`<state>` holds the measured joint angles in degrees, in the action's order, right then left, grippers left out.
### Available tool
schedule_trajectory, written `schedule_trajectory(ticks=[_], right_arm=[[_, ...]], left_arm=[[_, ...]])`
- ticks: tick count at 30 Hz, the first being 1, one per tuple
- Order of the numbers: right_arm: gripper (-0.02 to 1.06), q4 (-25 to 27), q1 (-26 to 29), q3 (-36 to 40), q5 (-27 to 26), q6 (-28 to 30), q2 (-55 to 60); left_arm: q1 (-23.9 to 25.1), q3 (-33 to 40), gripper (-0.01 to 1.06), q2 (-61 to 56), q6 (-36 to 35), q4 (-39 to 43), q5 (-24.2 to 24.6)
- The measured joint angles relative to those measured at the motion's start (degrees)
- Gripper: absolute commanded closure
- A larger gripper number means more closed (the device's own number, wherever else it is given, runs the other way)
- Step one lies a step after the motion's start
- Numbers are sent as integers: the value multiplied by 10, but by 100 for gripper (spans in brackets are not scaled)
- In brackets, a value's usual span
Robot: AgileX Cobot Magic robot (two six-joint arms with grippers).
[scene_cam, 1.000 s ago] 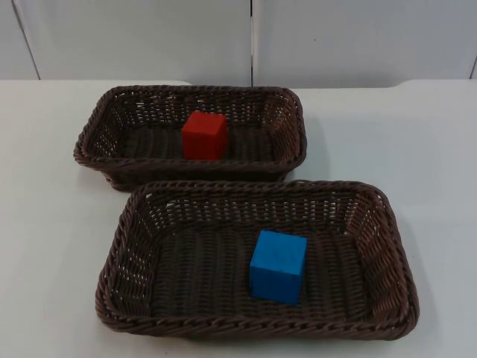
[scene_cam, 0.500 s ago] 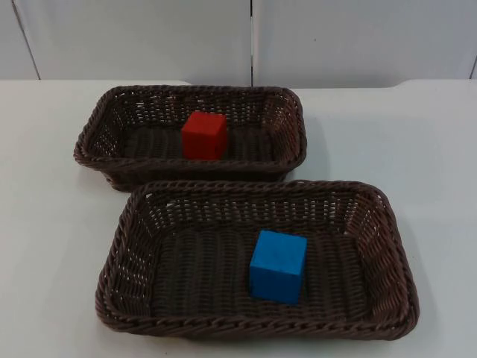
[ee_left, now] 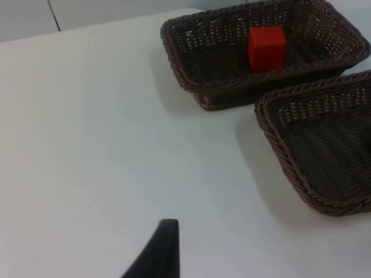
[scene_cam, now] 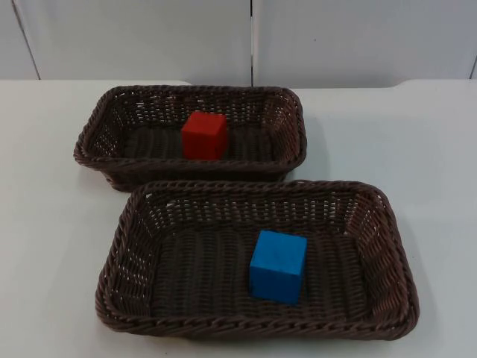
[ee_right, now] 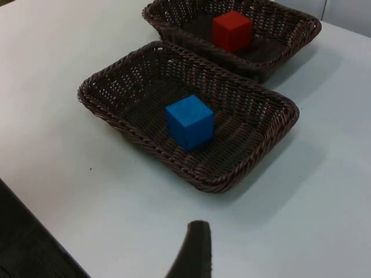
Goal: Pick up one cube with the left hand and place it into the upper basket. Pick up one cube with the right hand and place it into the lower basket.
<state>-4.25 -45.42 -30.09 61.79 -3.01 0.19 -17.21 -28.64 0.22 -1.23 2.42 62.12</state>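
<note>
White bench (scene_cam: 417, 149) w/ grey partition wall (scene_cam: 149, 37) behind. Upper basket (scene_cam: 97, 134) holds the red cube (scene_cam: 204, 135) near its middle; lower basket (scene_cam: 387, 246), just in front & nearly touching it, holds the blue cube (scene_cam: 278, 265) right of centre. No writing or labels readable on anything. Left gripper (ee_left: 157, 255) hangs over bare bench left of the baskets; right gripper (ee_right: 193, 252) hangs over bench near the lower basket. One fingertip each, so can't tell their state.

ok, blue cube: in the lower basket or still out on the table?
In. The blue cube sits flat on the lower basket floor, right of centre, woven walls all round.
</note>
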Motion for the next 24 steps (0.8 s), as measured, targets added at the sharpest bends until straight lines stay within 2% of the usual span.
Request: schedule_trajectory(ticks=[20, 22, 24], right_arm=[[30, 0, 0, 0, 0, -1, 0], [23, 0, 0, 0, 0, -1, 0], [11, 0, 0, 0, 0, -1, 0]], left_arm=[[0, 0, 6, 0, -1, 0, 0], [0, 0, 6, 0, -1, 0, 0], [0, 0, 6, 0, -1, 0, 0]])
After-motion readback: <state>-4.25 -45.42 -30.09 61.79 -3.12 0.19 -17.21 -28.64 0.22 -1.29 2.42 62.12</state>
